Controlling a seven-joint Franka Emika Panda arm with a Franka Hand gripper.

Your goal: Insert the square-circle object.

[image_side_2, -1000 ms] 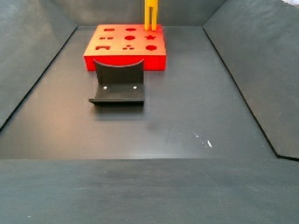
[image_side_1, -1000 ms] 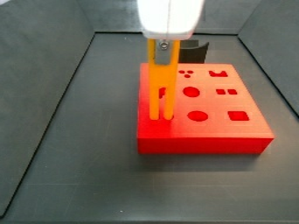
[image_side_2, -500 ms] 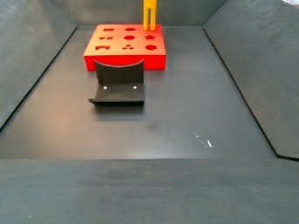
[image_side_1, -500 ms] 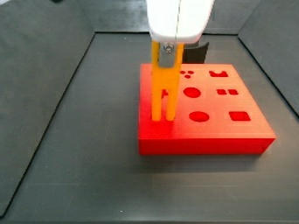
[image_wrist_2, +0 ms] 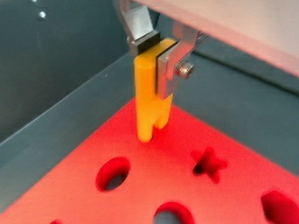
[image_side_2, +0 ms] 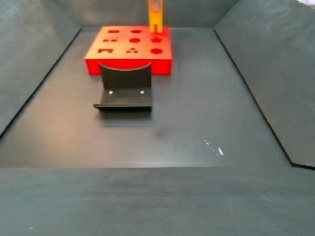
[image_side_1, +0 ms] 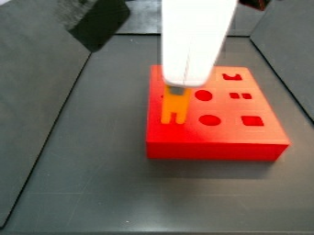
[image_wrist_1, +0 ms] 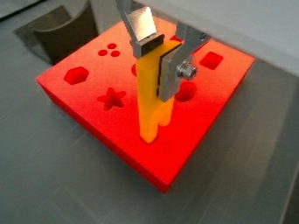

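Observation:
My gripper (image_wrist_1: 158, 66) is shut on the square-circle object (image_wrist_1: 149, 105), a long orange-yellow bar held upright with two prongs at its lower end. It also shows in a wrist view (image_wrist_2: 147, 96). The prongs are partly sunk into the top of the red block (image_wrist_1: 105, 122) near one edge. In a side view the gripper's white body (image_side_1: 196, 41) hides the bar's upper part and only the pronged end (image_side_1: 173, 106) shows over the block (image_side_1: 227, 128). In a side view the bar (image_side_2: 157, 17) stands at the block's (image_side_2: 129, 63) far side.
The block's top has several shaped holes, among them a star (image_wrist_1: 112, 99) and a circle (image_side_1: 208, 120). A dark grey curved holder (image_side_2: 124, 90) stands on the floor in front of the block. A dark blurred part (image_side_1: 98, 23) shows at the upper left. Grey walls (image_side_2: 31, 83) enclose the floor.
In a side view the white gripper body now covers much more of the bar, and a dark part has come into view at the upper left. The bar's pronged end stays at the same spot.

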